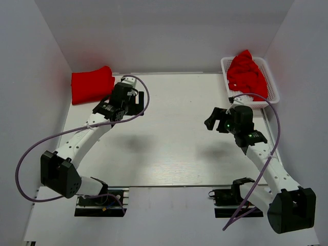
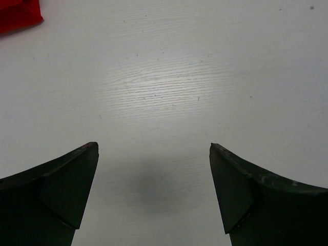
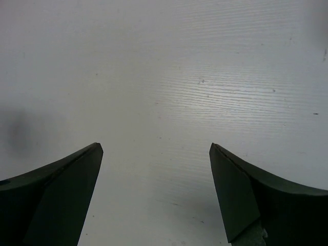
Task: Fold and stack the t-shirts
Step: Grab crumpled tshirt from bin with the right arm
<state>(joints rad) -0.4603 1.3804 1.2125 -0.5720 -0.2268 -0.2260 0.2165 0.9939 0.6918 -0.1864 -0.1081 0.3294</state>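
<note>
Overhead, two black-and-white arms reach out across a pale, wood-grained worktop (image 1: 174, 148) walled in white. A folded t-shirt (image 1: 91, 85), plain bright red, lies flat in the far-left corner, close against the left wall. The left gripper (image 1: 134, 101) hangs just to its right, near the cloth but apart from it, jaws spread wide and holding nothing. Seen from the left wrist, that gripper (image 2: 154, 146) shows two dark fingers (image 2: 61, 184) standing well apart over bare worktop (image 2: 169, 77), with one corner of the folded t-shirt (image 2: 18, 14) at the upper-left edge.

At far right, a crumpled heap of red t-shirts (image 1: 245, 72) fills a white mesh basket (image 1: 273, 82) set in the far-right corner; how many garments it holds cannot be told. The right gripper (image 1: 211, 119) hovers above the worktop on the near side of the basket and to its left, clear of both basket and cloth, pointing left. The right wrist view shows this gripper (image 3: 156, 146) likewise open and empty, its fingers (image 3: 56, 200) wide apart above bare white board (image 3: 179, 77), a soft shadow at left. A purple cable (image 1: 25, 159) loops along the left arm and another (image 1: 274, 128) along the right; small green lights (image 1: 227, 123) glow on the right wrist.
</note>
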